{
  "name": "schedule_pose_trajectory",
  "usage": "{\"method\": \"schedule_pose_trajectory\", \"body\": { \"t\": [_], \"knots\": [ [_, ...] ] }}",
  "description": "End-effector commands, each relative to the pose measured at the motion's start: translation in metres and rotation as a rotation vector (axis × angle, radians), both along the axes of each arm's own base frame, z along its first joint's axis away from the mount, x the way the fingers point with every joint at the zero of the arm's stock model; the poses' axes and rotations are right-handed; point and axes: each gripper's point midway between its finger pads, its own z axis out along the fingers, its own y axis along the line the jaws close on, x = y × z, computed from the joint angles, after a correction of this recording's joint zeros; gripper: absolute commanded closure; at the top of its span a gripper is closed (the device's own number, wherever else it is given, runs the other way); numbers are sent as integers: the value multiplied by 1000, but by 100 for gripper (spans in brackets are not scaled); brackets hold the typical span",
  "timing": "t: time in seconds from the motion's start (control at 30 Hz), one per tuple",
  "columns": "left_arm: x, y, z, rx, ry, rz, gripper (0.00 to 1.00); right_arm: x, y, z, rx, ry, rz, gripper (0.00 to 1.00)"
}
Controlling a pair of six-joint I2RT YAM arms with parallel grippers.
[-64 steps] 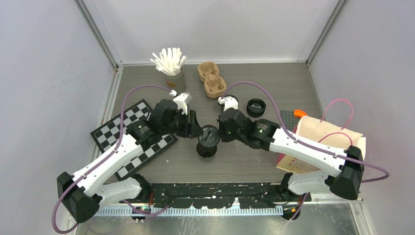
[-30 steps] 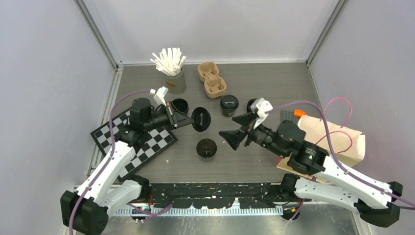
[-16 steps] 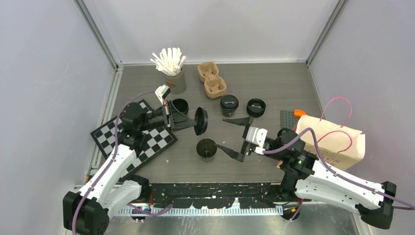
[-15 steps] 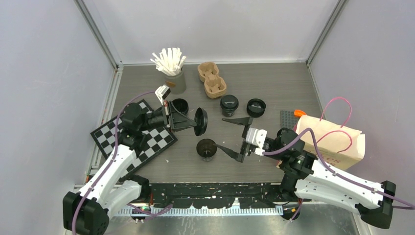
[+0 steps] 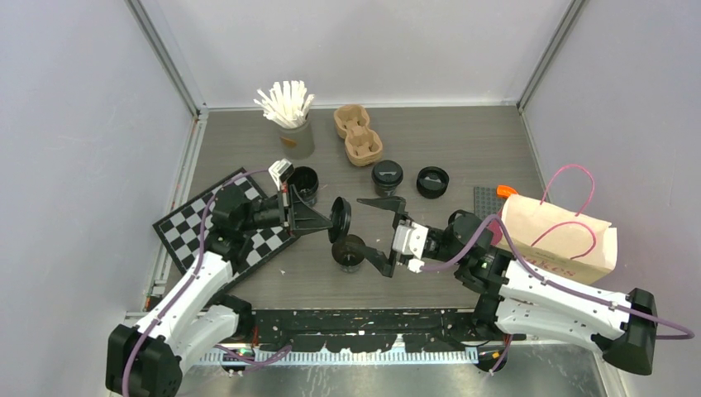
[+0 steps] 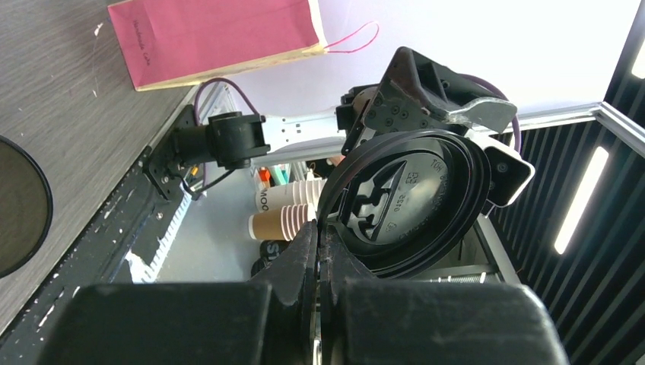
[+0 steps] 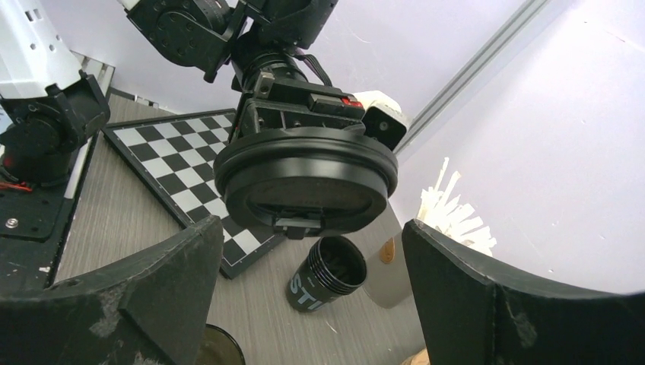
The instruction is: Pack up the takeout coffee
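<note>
One round black plastic lid [image 5: 340, 217], pinched by left gripper [image 5: 328, 220]; right gripper [image 5: 383, 235] gapes. Level it over the black paper cup [image 5: 349, 252].

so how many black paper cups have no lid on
Several: one black paper cup mid-table, a stack of open cups at the checkered board's far corner. The round black piece beside the lidded cup is a loose lid.

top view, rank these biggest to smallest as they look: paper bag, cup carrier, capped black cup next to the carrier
1. paper bag
2. cup carrier
3. capped black cup, clearly the smallest
</note>
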Motion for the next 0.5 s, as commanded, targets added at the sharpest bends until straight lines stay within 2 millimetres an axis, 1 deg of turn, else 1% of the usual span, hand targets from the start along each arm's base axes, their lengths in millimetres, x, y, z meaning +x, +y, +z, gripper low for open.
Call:
{"method": "schedule_pose_trajectory", "body": {
  "t": [0.0, 0.23, 0.4, 0.47],
  "knots": [
    [-8, -2, 9, -27, -51, -11, 100, -2, 6, 37, 69, -99, 8, 8],
    [-12, -3, 11, -33, -51, -17, 100, 2, 15, 31, 52, -103, -5, 8],
    [-12, -3, 10, -34, -40, -12, 100, 2, 14, 35, 78, -118, -23, 8],
    [-12, -3, 9, -34, -39, -11, 100, 1, 14, 36, 83, -119, -24, 11]
  ]
}}
